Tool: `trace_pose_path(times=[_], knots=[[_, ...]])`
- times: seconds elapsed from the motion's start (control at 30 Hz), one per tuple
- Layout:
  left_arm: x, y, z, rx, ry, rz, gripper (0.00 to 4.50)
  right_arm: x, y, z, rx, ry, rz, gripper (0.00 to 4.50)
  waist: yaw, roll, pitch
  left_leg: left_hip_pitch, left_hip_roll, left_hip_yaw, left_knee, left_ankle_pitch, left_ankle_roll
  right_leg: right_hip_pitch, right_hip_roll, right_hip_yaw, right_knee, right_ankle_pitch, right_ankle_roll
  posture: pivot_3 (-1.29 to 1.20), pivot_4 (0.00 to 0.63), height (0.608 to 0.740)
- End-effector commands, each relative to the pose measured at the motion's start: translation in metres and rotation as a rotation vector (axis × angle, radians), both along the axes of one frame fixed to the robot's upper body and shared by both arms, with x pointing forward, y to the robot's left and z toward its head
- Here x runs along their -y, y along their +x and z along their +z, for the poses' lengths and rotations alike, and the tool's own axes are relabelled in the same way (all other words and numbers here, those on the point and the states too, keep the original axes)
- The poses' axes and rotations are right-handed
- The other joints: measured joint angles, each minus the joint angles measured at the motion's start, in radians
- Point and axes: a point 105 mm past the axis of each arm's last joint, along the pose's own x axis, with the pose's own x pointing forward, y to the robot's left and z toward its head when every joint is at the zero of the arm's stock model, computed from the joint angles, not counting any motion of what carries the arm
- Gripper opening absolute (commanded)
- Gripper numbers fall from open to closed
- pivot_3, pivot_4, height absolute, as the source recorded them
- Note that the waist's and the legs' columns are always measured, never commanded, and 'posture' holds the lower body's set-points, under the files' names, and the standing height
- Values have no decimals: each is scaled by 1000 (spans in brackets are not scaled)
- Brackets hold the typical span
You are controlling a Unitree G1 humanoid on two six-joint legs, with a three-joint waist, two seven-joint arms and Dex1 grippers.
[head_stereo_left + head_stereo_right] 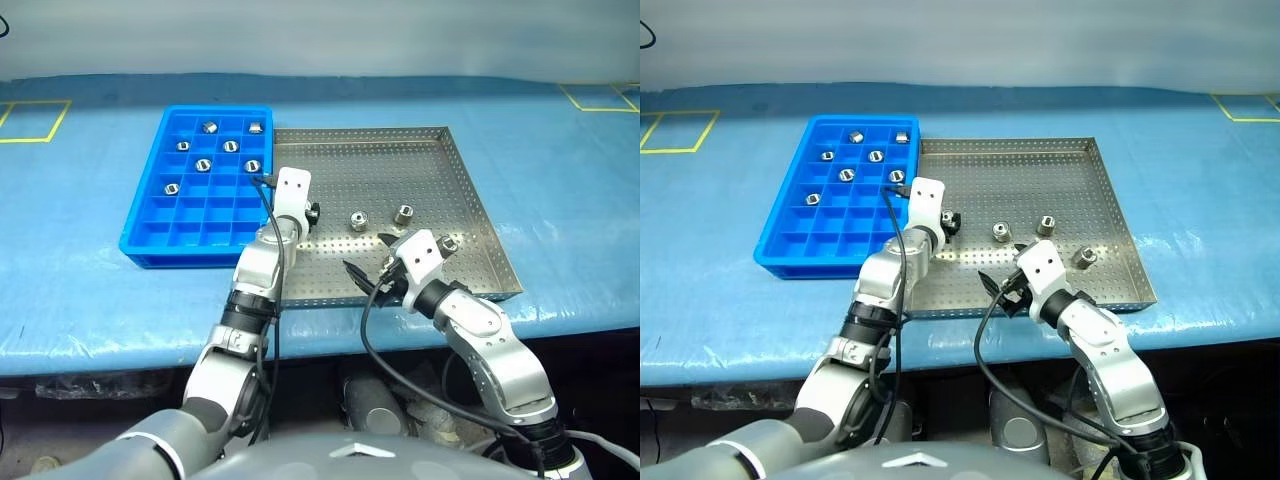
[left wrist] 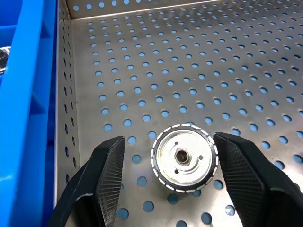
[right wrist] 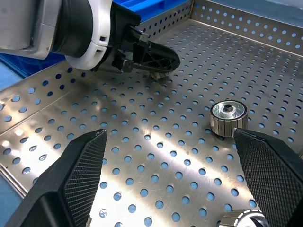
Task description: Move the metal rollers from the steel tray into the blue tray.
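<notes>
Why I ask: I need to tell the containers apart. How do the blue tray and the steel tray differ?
The blue tray is bright blue and split into a grid of square compartments; the steel tray is silver perforated sheet with one open floor. The blue tray is narrower, the steel tray broader and squarer. The blue tray holds seven metal rollers, each in its own compartment; the steel tray's rollers lie loose. Both sit side by side on the blue-covered table.

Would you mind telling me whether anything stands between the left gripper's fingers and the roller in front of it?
Nothing visible does. The roller lies on the steel tray, flanked by the open left gripper, a bare gap on the left side only.
</notes>
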Motion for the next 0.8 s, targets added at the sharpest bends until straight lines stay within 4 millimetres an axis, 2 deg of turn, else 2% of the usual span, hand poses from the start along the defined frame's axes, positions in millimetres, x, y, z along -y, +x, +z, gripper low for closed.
trace_pose_path(times=[0.03,0.23,0.27,0.53,0.8], knots=[[10,4,-3,-15,-36,-8,2879,-1,0,9,39,11,6,4500,-1,0,0,0,0,0,0,0,0,0,0,0,0,0,0,-166,150,740],[17,2,-5,-21,-57,-30,996,-1,-1,9,39,13,0,4500,2,1,-1,0,-1,0,0,0,0,1,-1,1,-1,0,1,-169,150,740],[17,1,-5,-23,-62,-31,806,-1,-1,9,38,12,0,4500,2,1,-1,0,-1,0,0,0,0,1,-1,1,-1,0,1,-168,150,740],[18,-5,-4,-30,-99,-27,804,-2,0,9,37,14,3,4500,1,1,-1,0,-2,0,0,0,0,1,-1,1,-1,1,1,-162,150,740],[19,-12,-5,-41,-108,-12,3400,-3,1,8,35,11,12,4500,1,1,-1,0,-2,0,-1,0,0,0,-1,2,-1,1,1,-145,150,740]])
